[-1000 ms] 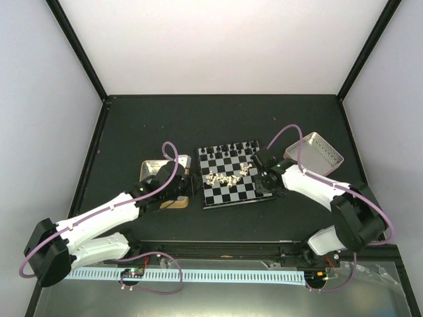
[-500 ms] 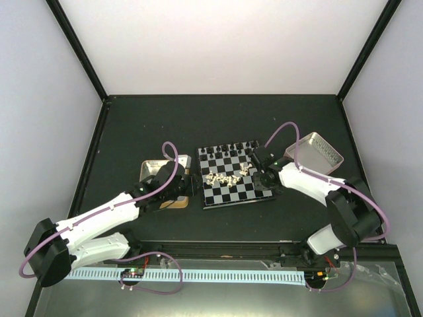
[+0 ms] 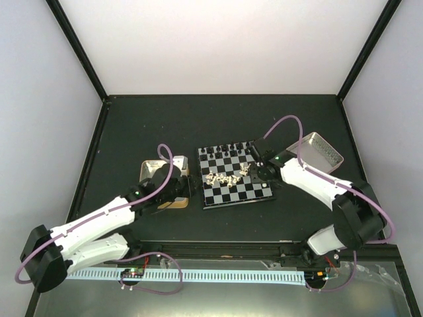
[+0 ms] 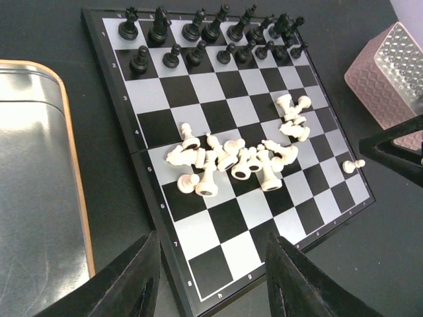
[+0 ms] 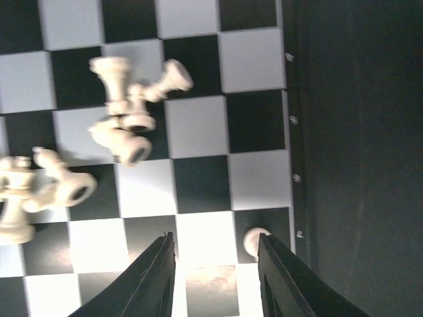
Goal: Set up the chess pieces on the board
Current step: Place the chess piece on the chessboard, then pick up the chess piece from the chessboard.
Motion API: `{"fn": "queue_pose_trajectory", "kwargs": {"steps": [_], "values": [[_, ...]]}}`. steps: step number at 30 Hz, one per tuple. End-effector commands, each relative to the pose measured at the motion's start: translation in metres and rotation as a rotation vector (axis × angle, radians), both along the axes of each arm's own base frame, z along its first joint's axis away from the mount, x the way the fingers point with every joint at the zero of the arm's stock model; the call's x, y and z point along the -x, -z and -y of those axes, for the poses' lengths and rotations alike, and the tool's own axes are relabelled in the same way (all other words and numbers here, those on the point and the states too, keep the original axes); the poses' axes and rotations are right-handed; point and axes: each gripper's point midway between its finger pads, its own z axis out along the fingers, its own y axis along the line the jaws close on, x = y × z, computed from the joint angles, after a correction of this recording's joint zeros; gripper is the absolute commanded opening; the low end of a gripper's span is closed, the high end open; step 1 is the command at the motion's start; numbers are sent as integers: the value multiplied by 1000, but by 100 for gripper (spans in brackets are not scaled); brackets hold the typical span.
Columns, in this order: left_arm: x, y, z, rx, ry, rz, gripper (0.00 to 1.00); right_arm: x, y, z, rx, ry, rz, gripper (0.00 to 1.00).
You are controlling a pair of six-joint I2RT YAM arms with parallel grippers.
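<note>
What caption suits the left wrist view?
Black pieces stand in two rows on the board; cream pieces sit jumbled mid-board, one pawn apart.

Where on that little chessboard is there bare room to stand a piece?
On the black and white chessboard, two strips are bare: the near rows, between the heap of toppled cream pieces and the near rim, and the band between that heap and the two rows of black pieces. The middle is crowded; one cream pawn sits by the right edge.
</note>
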Motion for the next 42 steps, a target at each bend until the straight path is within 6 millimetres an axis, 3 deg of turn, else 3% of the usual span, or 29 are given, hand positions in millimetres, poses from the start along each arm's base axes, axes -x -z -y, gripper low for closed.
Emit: {"fn": "queue_pose_trajectory", "kwargs": {"steps": [1,7,13,19,32,36,42], "values": [[-1,-14,-9,34,-48,52,45,0,-14,-28,-52,-74,8,38],[2,-27,-25,58,-95,111,48,-6,-13,-70,-51,-163,-10,39],[5,-33,-36,74,-125,148,50,-11,1,-93,-12,-226,-75,32],[5,-33,-40,78,-138,162,51,-12,10,-98,7,-234,-117,21],[4,-30,-39,66,-135,157,51,-7,22,-101,29,-270,-189,20],[4,-31,-39,66,-137,158,52,-7,24,-103,36,-282,-203,14],[3,-32,-39,66,-136,161,52,-6,24,-104,40,-289,-211,13]]}}
